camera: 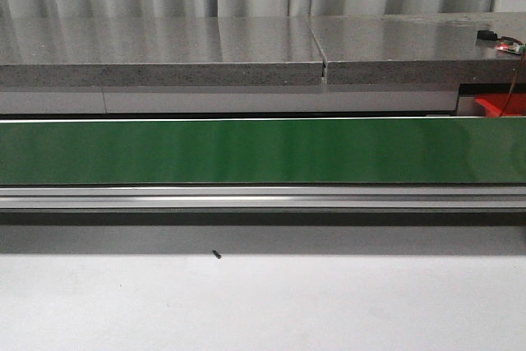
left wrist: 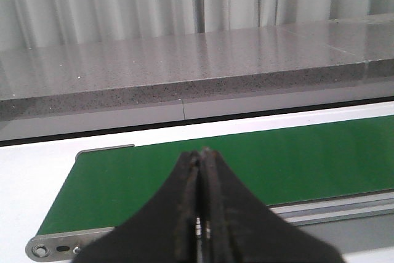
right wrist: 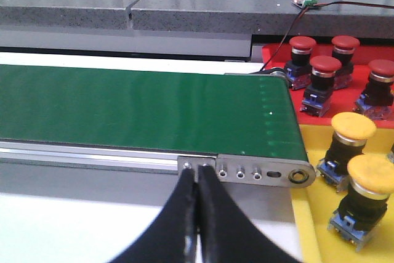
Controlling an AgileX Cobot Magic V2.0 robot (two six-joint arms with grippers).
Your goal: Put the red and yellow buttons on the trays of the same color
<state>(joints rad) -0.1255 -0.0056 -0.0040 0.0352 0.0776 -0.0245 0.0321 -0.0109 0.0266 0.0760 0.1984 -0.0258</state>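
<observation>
green belt (camera: 246, 151) bare, buttons (right wrist: 345, 146) crowding trays (right wrist: 314, 214)

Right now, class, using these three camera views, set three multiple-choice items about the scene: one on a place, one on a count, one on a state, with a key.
1. Where do the yellow buttons stand?
A. On the green belt
B. On the yellow tray
C. On the grey stone ledge

2. How many red buttons show in the right wrist view?
A. Two
B. Four
C. Six

3. How is the right tool set?
A. Shut, holding nothing
B. Wide open
C. Shut on a button

Key: 1 B, both yellow buttons sit on the yellow tray beside the end of the green belt. 2 B, four red caps stand on the red tray. 3 A, its fingers meet with nothing between them; the left tool looks the same.
</observation>
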